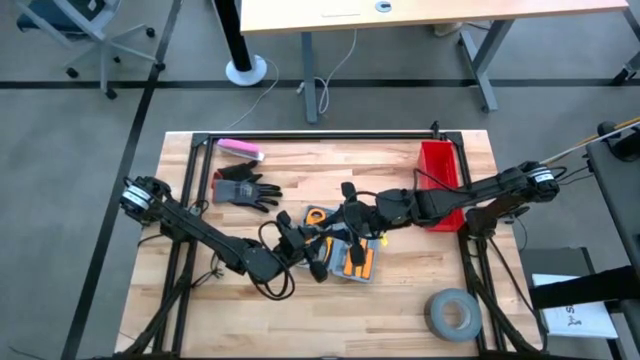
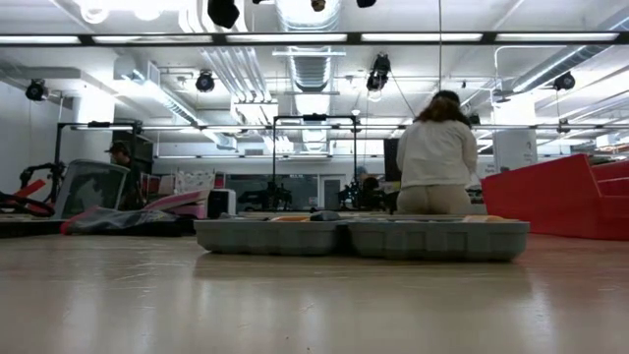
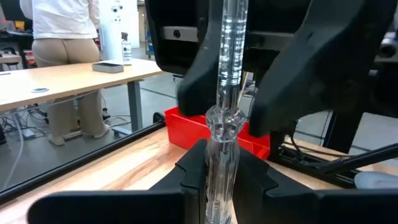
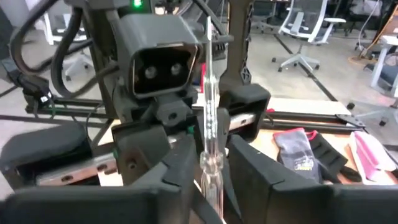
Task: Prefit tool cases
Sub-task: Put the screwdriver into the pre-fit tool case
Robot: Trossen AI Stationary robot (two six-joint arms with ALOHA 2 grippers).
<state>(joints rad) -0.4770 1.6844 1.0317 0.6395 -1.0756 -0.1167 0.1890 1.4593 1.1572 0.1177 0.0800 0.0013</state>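
No lettering, label or number can be read anywhere.

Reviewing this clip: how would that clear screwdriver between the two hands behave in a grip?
The clear screwdriver looks rigid, with no sag along its length. Its glossy, round handle probably slips or rolls easily. The left hand grips a narrow section, so it may pivot.

tool case (image 2: 362, 237) grey-blue, hinged halves open flat side by side on the table, orange tools in slots, just left of the red bin (image 1: 440, 180)
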